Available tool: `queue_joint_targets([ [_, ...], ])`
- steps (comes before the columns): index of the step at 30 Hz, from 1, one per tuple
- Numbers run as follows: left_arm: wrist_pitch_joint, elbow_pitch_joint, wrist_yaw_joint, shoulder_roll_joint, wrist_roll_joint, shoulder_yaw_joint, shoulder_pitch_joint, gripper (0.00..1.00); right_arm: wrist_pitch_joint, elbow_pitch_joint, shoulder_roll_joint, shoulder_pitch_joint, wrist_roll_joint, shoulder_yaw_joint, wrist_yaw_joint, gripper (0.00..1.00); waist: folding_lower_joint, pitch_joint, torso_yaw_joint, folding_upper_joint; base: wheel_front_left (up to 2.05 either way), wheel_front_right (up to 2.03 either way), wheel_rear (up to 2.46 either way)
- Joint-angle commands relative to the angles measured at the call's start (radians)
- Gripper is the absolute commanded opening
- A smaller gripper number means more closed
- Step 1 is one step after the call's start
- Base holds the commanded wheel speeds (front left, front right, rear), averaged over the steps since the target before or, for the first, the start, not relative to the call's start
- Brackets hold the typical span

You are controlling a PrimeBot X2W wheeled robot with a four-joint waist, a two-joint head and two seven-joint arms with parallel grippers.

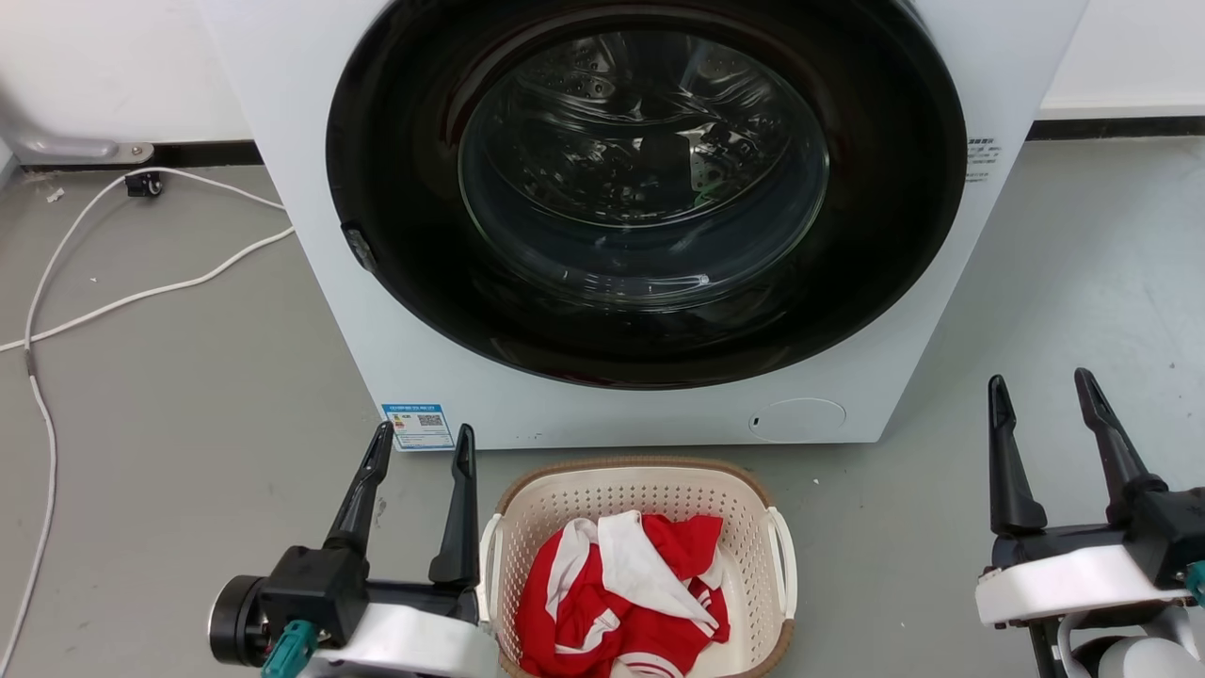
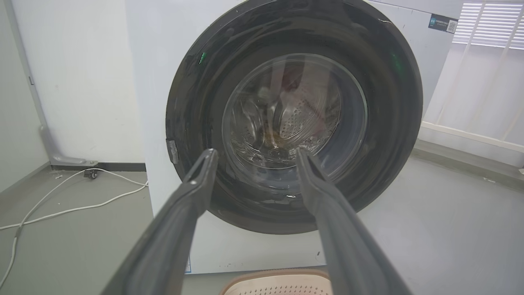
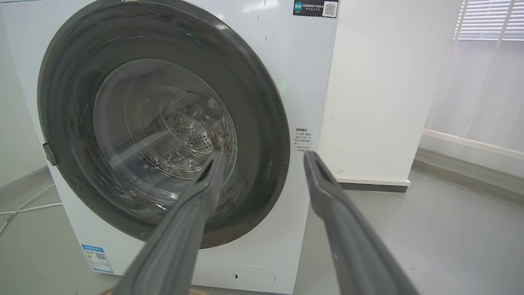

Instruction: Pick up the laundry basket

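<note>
Grey floor (image 1: 169, 424) spreads across the lower head view, with a white front-loading washing machine (image 1: 301, 282) at top centre. Its top is cut off, and its dark round door (image 1: 650, 358) is shut. Glare on the glass makes the drum hard to read. A white cable (image 1: 141, 297) trails across the left. The laundry basket (image 1: 565, 508) sits on the floor at bottom centre, just before the washer, holding a red-and-white garment (image 1: 631, 593) — its near end is cropped by the bottom edge. The left gripper (image 1: 424, 433) stands just beside the basket's left handle (image 1: 489, 565), jaws apart and holding nothing; contact cannot be judged. The right gripper (image 1: 1039, 379), at lower right, is well apart from the basket — jaws likewise spread and holding nothing.
</note>
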Motion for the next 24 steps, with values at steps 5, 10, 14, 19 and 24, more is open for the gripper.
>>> queue_joint_targets([
  [5,-0.014,0.016,-0.073,-0.051,0.023,0.067,0.038,1.0,-0.017,0.018,-0.002,0.014,0.02,-0.007,0.0,1.0,0.0,0.001,-0.002,0.0,0.0,0.0,0.0],
  [10,-0.024,0.049,-0.145,-0.082,0.08,0.11,0.051,1.0,-0.026,0.037,-0.002,0.015,0.02,-0.007,0.0,1.0,0.0,-0.002,-0.003,0.0,0.0,0.0,0.0],
  [14,-0.031,0.059,-0.168,-0.102,0.122,0.136,0.062,1.0,-0.033,0.037,-0.002,0.012,-0.002,-0.006,0.0,1.0,0.0,-0.002,-0.004,0.0,0.0,0.0,0.0],
  [19,-0.04,0.082,-0.194,-0.113,0.171,0.142,0.064,1.0,-0.041,0.045,-0.002,0.011,-0.033,-0.006,0.0,1.0,0.0,0.0,-0.005,0.0,0.0,0.0,0.0],
  [24,-0.045,0.09,-0.203,-0.118,0.196,0.153,0.063,1.0,-0.046,0.046,-0.002,0.008,-0.047,-0.002,0.0,1.0,0.0,0.003,-0.004,0.0,0.0,0.0,0.0],
])
